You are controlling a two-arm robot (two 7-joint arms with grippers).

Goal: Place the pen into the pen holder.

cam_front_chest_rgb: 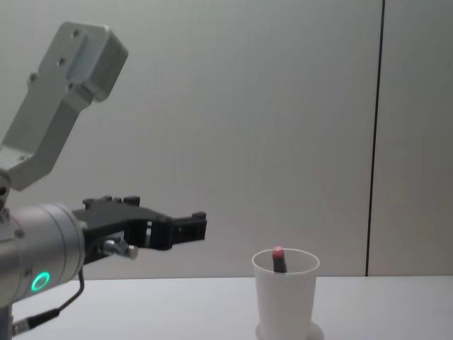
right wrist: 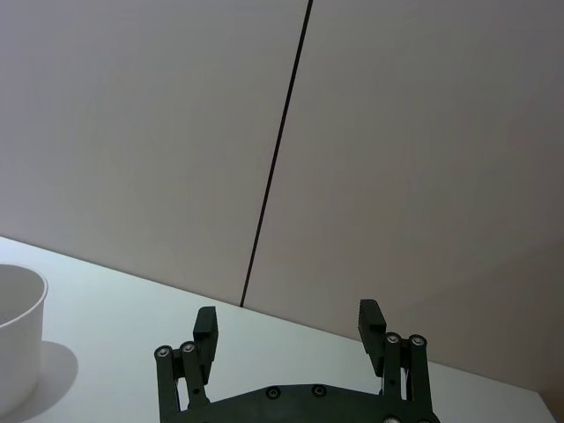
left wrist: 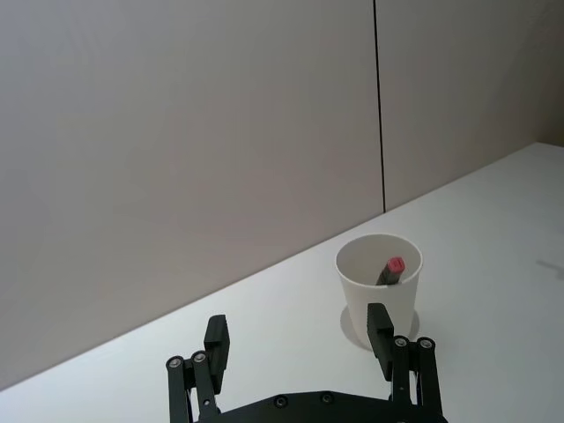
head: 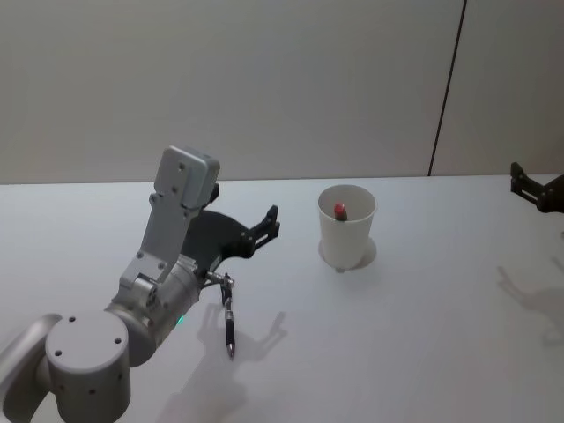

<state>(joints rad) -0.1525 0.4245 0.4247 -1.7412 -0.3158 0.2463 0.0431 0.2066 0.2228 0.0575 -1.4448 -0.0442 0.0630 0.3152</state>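
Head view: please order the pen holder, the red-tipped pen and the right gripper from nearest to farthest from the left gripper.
Measured from the left gripper, left of centre with its jaws open:
1. the pen holder, just to its right; the near rim comes first.
2. the pen, standing inside that cup.
3. the right gripper, at the far right edge.

No writing, label, brand mark or number can be read anywhere. The pen holder [head: 345, 242], right of centre in the head view, is plain white, and the wall [head: 264, 88] behind it is unmarked.
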